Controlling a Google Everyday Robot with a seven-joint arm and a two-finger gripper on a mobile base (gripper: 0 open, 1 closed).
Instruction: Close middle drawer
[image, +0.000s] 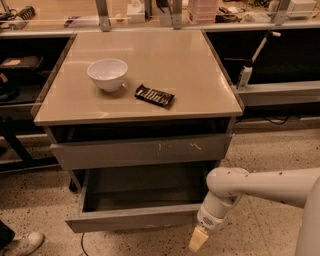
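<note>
The middle drawer (135, 219) is a wide grey wooden drawer, pulled well out of the cabinet at the bottom of the camera view. Its deep boxy inside (145, 187) looks empty. Its plain front panel faces me. My gripper (198, 239) hangs from the white arm (260, 187) that enters from the right. It sits low, just in front of and slightly below the right end of the drawer's front panel.
Above the open drawer is another grey drawer front (140, 150) with pale scratch marks. The cabinet top (190, 65) holds a white bowl (107, 74) and a dark snack packet (154, 95). Dark shelves flank the cabinet. A shoe (22, 243) shows at the bottom left on the speckled floor.
</note>
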